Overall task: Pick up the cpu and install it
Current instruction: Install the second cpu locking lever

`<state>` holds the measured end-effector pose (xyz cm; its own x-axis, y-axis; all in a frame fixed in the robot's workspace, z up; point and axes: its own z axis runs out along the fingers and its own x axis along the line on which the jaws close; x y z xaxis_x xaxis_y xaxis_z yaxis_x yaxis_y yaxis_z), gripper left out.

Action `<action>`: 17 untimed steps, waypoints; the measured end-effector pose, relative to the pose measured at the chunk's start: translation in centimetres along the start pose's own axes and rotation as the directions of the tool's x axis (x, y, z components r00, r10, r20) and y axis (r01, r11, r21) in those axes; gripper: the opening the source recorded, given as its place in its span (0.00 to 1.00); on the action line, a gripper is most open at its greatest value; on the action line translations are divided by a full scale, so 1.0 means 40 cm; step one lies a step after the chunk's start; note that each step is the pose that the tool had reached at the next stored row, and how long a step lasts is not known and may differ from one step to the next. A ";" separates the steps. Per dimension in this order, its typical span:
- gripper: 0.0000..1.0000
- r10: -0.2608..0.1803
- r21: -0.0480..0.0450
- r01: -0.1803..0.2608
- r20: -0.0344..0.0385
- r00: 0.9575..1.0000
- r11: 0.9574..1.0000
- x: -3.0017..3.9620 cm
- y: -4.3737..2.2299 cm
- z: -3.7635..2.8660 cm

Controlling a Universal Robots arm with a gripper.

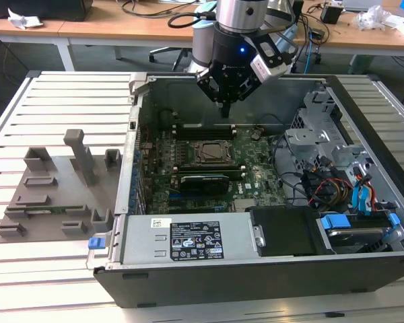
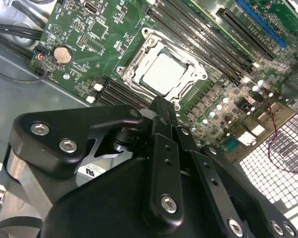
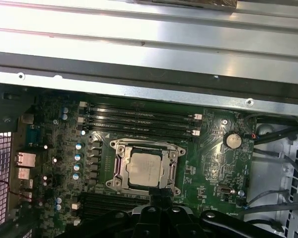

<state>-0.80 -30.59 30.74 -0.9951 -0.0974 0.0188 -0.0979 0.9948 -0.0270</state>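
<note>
Clearly, the work centres on an open computer case [image 1: 363, 269] lying on a slatted metal table [image 1: 67, 101]. At the exterior view's left, on the table's left half, sits a grey fixture tray [image 1: 54, 195] with upright posts, just beside the case's left wall. Further right, inside the case, the green motherboard [image 1: 256, 175] lies flat, and near its middle sits the socket frame [image 1: 211, 153].

The cpu [image 3: 145, 168] rests inside that frame, its pale metal top showing in both wrist views [image 2: 165, 74]; it looks seated square to the frame's edges, though whether it is fully down on the contacts cannot be judged. Memory slots [image 3: 139, 121] run along the frame's side nearer the case wall.

The gripper [image 1: 225, 106] hangs above the cpu socket, apart from the chip. In the second wrist view its two fingers [image 2: 161, 119] are pressed together with nothing between them.

At the exterior view's right, drive bays and loose cables [image 1: 337, 185] crowd the case's right end.

The likely risk is a chip that sits slightly tilted or shifted in the socket: any downward push then could bend the contacts. A low sideways move could also catch the raised frame.
</note>
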 end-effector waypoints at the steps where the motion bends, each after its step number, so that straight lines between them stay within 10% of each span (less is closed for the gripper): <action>1: 0.11 0.000 0.000 0.000 0.000 1.000 1.000 0.000 -0.004 0.000; 17: 0.11 0.000 -0.001 0.000 0.000 1.000 1.000 0.005 -0.049 0.002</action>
<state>-0.80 -32.57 30.71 -0.9951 -0.0974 0.0186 -0.0979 0.9948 -0.0262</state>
